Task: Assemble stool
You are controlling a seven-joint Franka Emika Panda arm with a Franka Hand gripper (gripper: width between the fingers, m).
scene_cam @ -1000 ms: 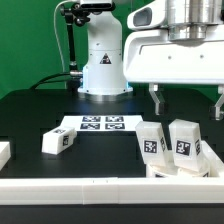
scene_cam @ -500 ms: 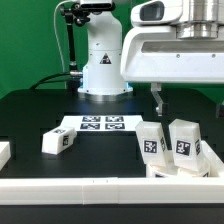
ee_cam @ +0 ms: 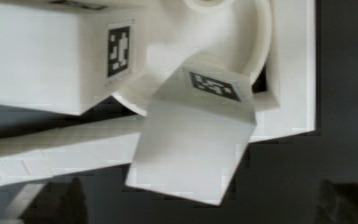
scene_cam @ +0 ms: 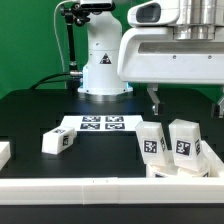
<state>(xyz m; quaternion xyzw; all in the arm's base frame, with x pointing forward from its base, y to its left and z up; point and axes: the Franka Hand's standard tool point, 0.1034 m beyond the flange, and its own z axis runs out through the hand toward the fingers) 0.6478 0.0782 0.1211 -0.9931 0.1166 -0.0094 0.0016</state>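
The round white seat (scene_cam: 200, 170) lies at the exterior view's right, against the front rail. Two tagged white legs (scene_cam: 150, 142) (scene_cam: 186, 140) stand upright on it, side by side. A third leg (scene_cam: 58, 142) lies on the black table at the left. My gripper (scene_cam: 187, 100) hangs open and empty above the two standing legs, its fingers (scene_cam: 154, 100) spread wide. In the wrist view one leg (ee_cam: 194, 130) sits below the open gripper (ee_cam: 194, 212), with the other leg (ee_cam: 51, 60) and the seat's curved rim (ee_cam: 250, 40) beyond it.
The marker board (scene_cam: 102, 124) lies in the middle of the table before the robot base (scene_cam: 102, 70). A long white rail (scene_cam: 90, 190) runs along the front edge. A white block end (scene_cam: 4, 152) shows at the left edge.
The gripper has turned in place, still open. The legs and seat have not moved.
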